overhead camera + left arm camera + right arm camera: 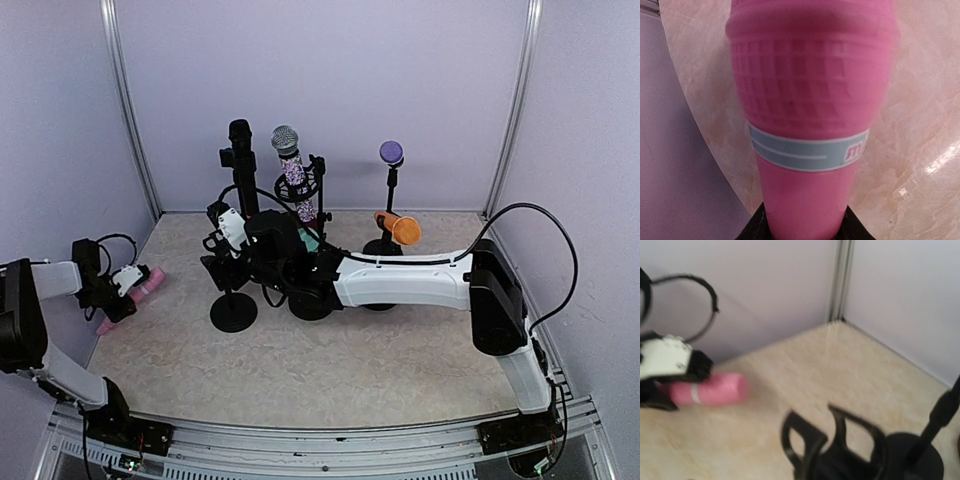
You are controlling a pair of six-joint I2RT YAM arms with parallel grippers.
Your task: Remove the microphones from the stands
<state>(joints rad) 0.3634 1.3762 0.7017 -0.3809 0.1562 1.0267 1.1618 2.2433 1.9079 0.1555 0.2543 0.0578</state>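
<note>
From above, the pink microphone (148, 281) is down at the far left of the counter (400, 350), off any stand. It looks to be lying there. Its long side runs slantwise, from the near left toward the back right. The left fingers (122, 291) are right on it, over its handle part. The right fingers (213, 270) are well apart from it, by the black stand (233, 312). So the left arm is much the nearer one.

In the left wrist view, the pink microphone fills the picture. Its thin handle sits between the two fingers at the bottom. Its fat head points away from them. I cannot tell if the fingers squeeze it or are loose.

The right wrist view is blurry. The pink microphone lies flat on the counter at the left. The right fingers look spread apart, with nothing between them. I think the job is nearly done. The left fingers only need to let go and pull back.
</note>
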